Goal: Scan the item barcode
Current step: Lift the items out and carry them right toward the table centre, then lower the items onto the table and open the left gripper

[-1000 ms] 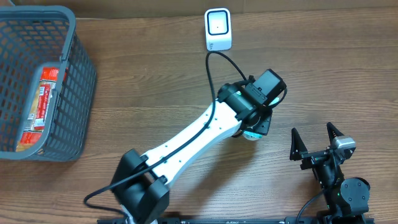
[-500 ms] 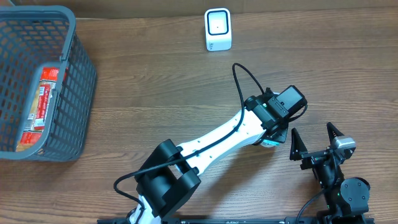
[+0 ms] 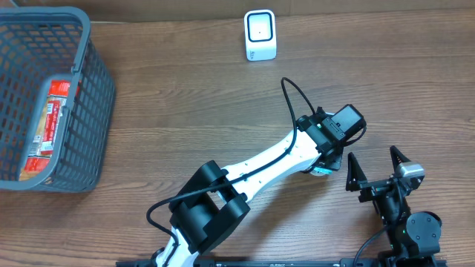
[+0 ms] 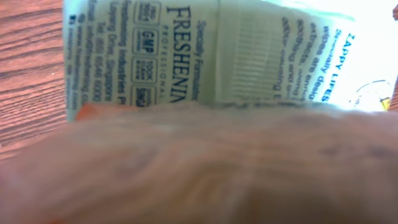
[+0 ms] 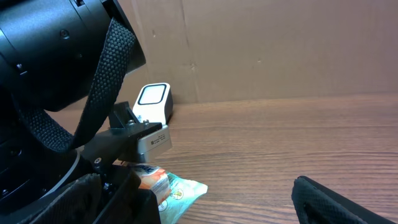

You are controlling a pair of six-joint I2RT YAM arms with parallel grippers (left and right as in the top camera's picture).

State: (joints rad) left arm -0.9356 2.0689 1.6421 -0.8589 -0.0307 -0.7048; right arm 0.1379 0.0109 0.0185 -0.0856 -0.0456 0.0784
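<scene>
The item is a pale green and white wipes packet (image 3: 320, 170) with an orange patch. It sits in my left gripper (image 3: 324, 162), which is shut on it low over the table at the right. The left wrist view is filled by the packet's printed back (image 4: 205, 56); my own fingers are lost in blur. In the right wrist view the packet's corner (image 5: 183, 190) pokes out from under the left gripper's black body. My right gripper (image 3: 377, 166) stands open just right of the packet, nothing between its fingers (image 5: 329, 202). The white scanner (image 3: 260, 35) stands at the back.
A grey plastic basket (image 3: 87, 89) stands at the far left with a red box (image 3: 48, 122) inside. The scanner (image 5: 153, 101) stands against a cardboard wall. The left arm's white link and black cable (image 3: 291, 96) stretch across the middle of the table.
The left arm moved a little to the right and lower with the packet, closer to the right gripper, then slowed almost to a stop. The right gripper has not moved.
</scene>
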